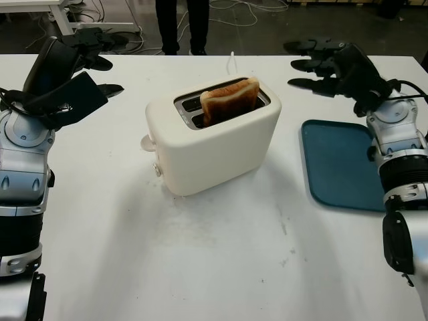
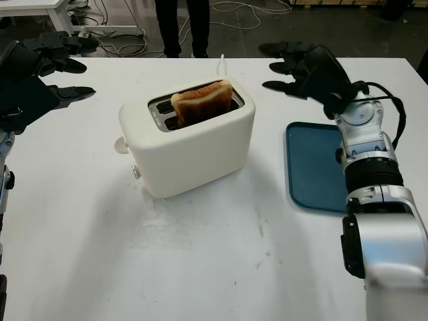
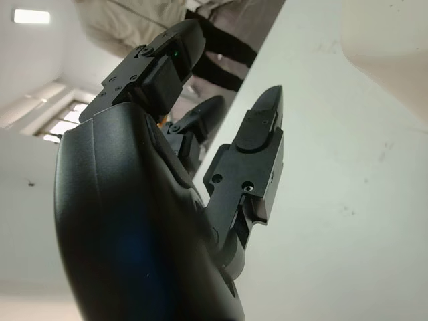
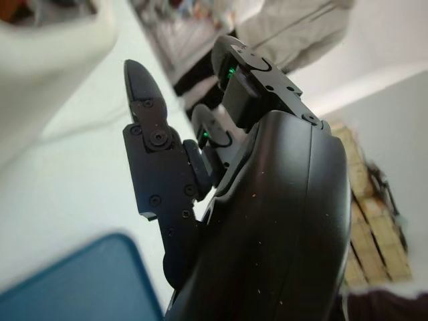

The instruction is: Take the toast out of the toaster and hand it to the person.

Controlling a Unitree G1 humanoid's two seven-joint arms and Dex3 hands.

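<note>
left hand (image 1: 73, 70) raised over the table's (image 1: 221, 267) far left side, open, holding nothing, well apart from the toaster (image 1: 214, 137). in the left wrist view its fingers (image 3: 257, 144) reach out over bare table with a corner of the toaster's cream shell at the frame edge.

toaster sits mid-table, cream, two slots on top, turned at an angle, lever knob on its near-left end. toast (image 1: 229, 100) stands upright in the front slot, top half sticking out, browned face toward the camera. rear slot looks empty. a thin white cable (image 1: 233, 62) runs from behind the toaster toward the far edge.

person's legs (image 1: 182, 23) in dark trousers stand past the far table edge, behind the toaster, cables on the floor around them.

teal tray (image 1: 338, 164) lies flat on the table right of the toaster, nothing in it, apart from the toaster.

right hand (image 1: 328, 65) raised above the far right of the table, just beyond the tray's far edge, open, nothing in it, fingers pointing left toward the toaster but clear of it.
</note>
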